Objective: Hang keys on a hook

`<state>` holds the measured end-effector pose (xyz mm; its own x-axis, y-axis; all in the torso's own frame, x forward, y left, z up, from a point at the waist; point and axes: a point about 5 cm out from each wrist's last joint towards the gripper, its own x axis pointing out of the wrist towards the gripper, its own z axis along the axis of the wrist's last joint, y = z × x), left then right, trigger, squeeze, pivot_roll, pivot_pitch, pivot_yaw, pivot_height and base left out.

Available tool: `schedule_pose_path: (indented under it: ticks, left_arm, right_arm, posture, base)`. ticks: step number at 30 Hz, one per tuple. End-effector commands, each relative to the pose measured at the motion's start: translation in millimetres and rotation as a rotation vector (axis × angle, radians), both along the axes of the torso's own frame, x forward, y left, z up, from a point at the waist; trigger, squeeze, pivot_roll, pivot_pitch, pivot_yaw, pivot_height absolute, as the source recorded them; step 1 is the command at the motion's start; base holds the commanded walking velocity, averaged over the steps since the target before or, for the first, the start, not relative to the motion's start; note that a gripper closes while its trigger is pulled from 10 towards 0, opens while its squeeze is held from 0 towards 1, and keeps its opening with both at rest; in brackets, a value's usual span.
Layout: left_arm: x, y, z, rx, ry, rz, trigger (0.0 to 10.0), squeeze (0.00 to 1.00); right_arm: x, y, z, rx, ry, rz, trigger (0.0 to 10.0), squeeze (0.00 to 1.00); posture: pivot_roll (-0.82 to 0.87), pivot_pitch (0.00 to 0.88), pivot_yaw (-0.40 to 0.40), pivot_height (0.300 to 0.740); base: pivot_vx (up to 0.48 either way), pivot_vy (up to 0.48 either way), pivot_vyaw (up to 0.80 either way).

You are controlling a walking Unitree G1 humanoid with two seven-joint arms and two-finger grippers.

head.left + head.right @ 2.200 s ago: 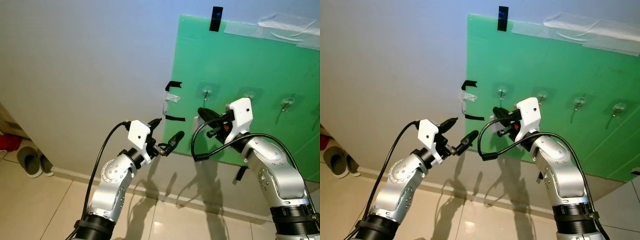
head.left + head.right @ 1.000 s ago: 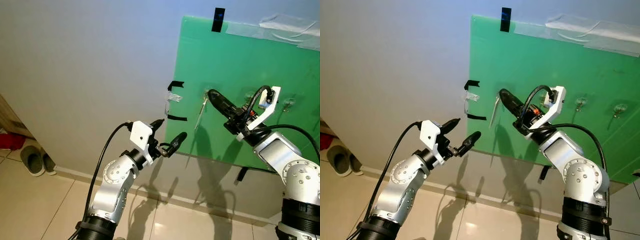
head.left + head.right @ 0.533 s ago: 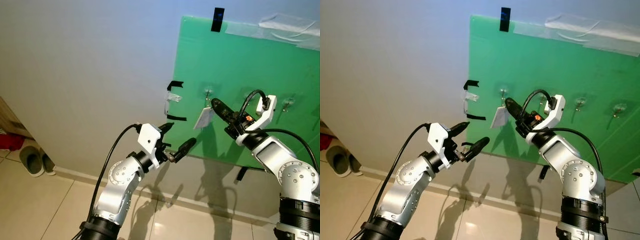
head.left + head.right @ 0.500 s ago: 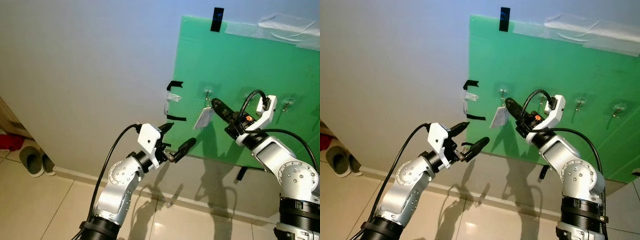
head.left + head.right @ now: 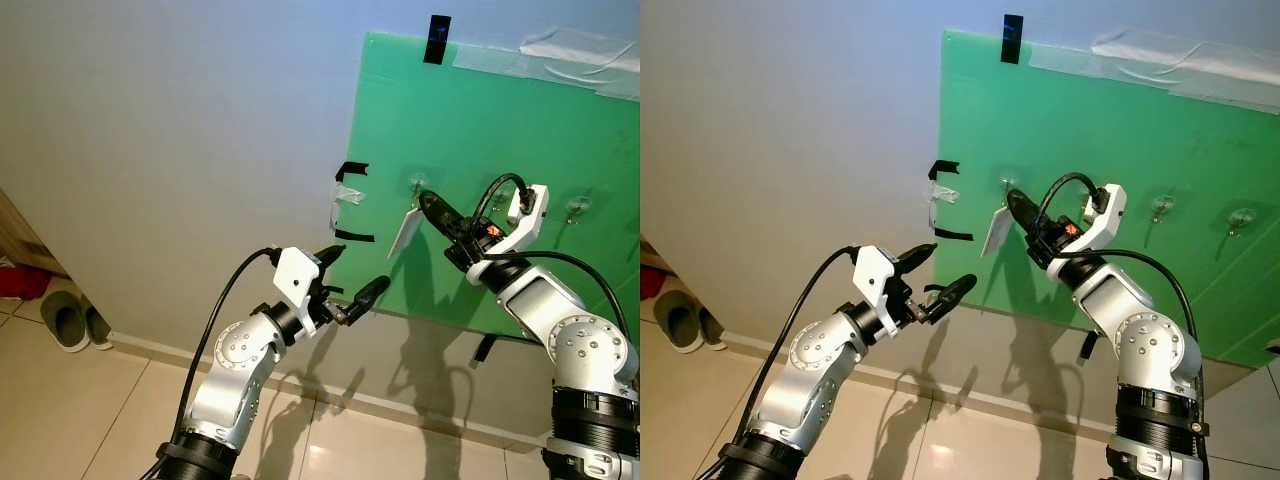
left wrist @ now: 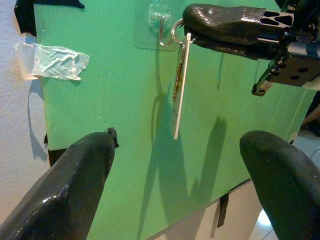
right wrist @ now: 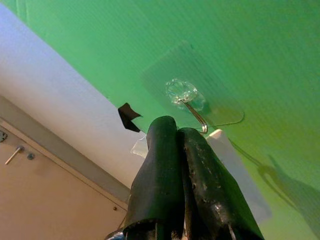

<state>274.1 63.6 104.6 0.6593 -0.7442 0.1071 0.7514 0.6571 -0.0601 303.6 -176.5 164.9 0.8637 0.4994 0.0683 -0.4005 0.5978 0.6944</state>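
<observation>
A pale grey wall (image 5: 170,130) rises from a beige tiled floor (image 5: 90,420). Taped flat to that wall is a large green board (image 5: 500,130), with clear tape (image 5: 570,55) along its top edge, a strip of black tape (image 5: 435,38) at its top left corner and more black tape (image 5: 347,170) and a crumpled clear piece on its left edge. A row of small clear hooks runs across the middle of the board; the leftmost hook (image 6: 161,20) sits nearest the board's left edge.

The right arm reaches up to that leftmost hook. The right gripper (image 5: 432,205) has its two black fingers pressed together, clenched on the keys (image 6: 179,75) at the ring. In the left wrist view the ring lies against the tip of the hook, and the key and a long white tag hang straight down from it against the green board; whether the ring is fully over the hook cannot be told. In the right wrist view the hook's metal tip (image 7: 199,119) stands just above the closed fingertips.

The left gripper (image 5: 350,278) is held lower, below the board's bottom left corner and in front of the wall, its fingers spread wide and holding nothing.

A pair of slippers (image 5: 65,320) lies on the floor at the far left, by the wall.
</observation>
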Motion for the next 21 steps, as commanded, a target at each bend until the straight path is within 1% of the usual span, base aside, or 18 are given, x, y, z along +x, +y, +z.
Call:
schedule_pose_path:
  ticks: [1,6,16,20,21]
  left_arm:
    - [-0.4,-3.1,7,0.004,-0.030,-0.021,10.0,0.00]
    - [-0.5,-2.4,7,0.004,-0.029,-0.019,10.0,0.00]
    - [-0.7,-3.1,8,0.002,-0.025,-0.024,10.0,0.00]
    - [-0.8,-3.4,7,0.001,-0.021,-0.025,10.0,0.00]
    - [-0.6,-3.5,7,0.001,-0.018,-0.026,10.0,0.00]
  right_arm:
    - [2.9,1.4,6,-0.015,-0.027,0.002,10.0,0.00]
    - [2.2,0.3,6,-0.033,-0.032,-0.001,10.0,0.00]
    - [8.2,-0.3,3,-0.052,-0.020,-0.040,10.0,0.00]
    - [12.0,2.6,3,-0.030,-0.008,-0.041,10.0,0.00]
    - [15.7,2.8,1,-0.006,0.017,-0.054,10.0,0.00]
  posture:
    - [-0.07,0.000,-0.025,0.740]
    - [-0.07,0.000,-0.024,0.740]
    - [-0.07,0.000,-0.019,0.740]
    - [-0.07,0.000,-0.020,0.740]
    - [-0.07,0.000,-0.020,0.740]
  base:
    - [0.000,0.000,0.00]
    - [0.000,0.000,0.00]
    - [0.000,0.000,0.00]
    - [0.000,0.000,0.00]
    - [0.000,0.000,0.00]
